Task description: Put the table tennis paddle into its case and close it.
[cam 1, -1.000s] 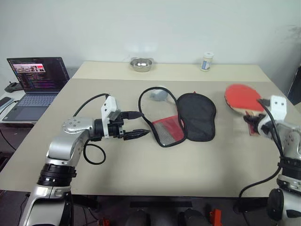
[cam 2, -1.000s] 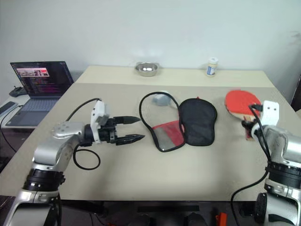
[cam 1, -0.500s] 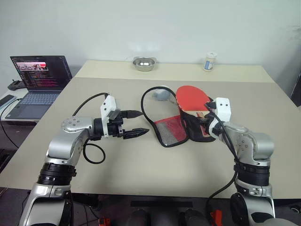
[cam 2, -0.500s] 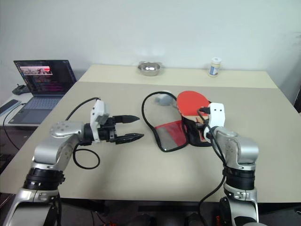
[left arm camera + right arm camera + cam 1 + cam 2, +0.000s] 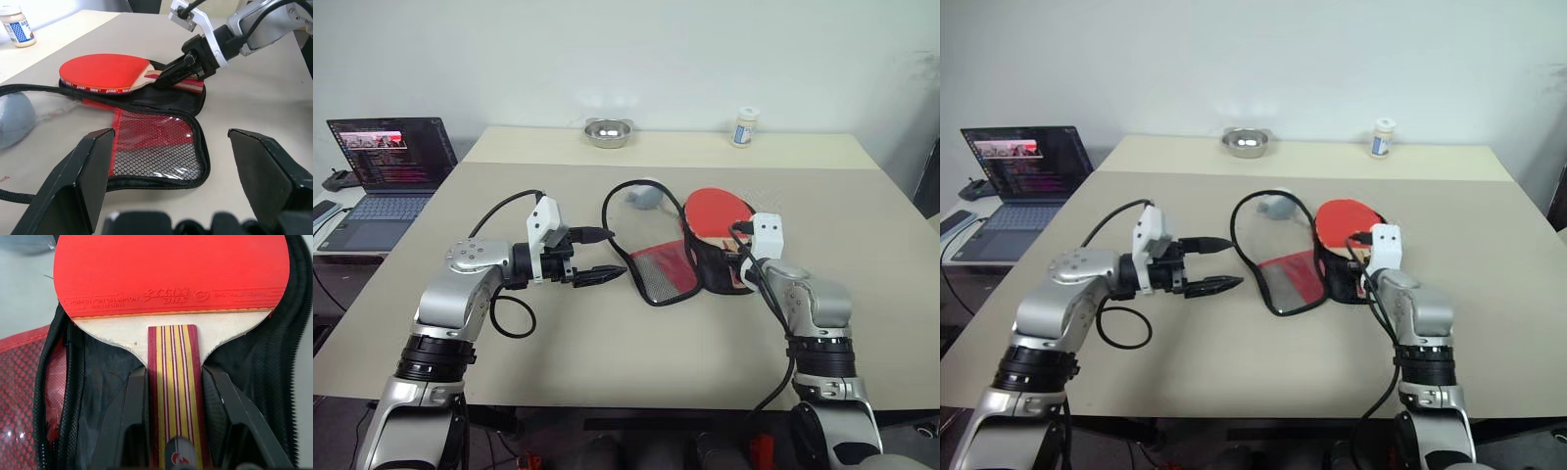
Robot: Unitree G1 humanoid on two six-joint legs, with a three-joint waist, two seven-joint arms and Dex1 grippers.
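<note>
The table tennis paddle [image 5: 718, 211] has a red face and a striped wooden handle [image 5: 172, 382]. My right gripper [image 5: 172, 377] is shut on that handle, one black finger on each side. The paddle's head lies over the black half of the case [image 5: 713, 274], and I cannot tell whether it touches the fabric. The case is spread open on the table, its clear flap with red and black mesh [image 5: 156, 152] folded out towards my left gripper. My left gripper [image 5: 615, 253] hangs open and empty just left of that flap, pointing at it.
A small steel bowl [image 5: 608, 132] and a white bottle [image 5: 743, 127] stand at the table's far edge. A grey rounded object [image 5: 644, 196] lies within the outline of the case's clear flap. An open laptop [image 5: 386, 166] sits on a side table at far left.
My right gripper has carried the paddle from the table's right side leftwards and down over the case's black half. The left gripper has stayed where it was.
</note>
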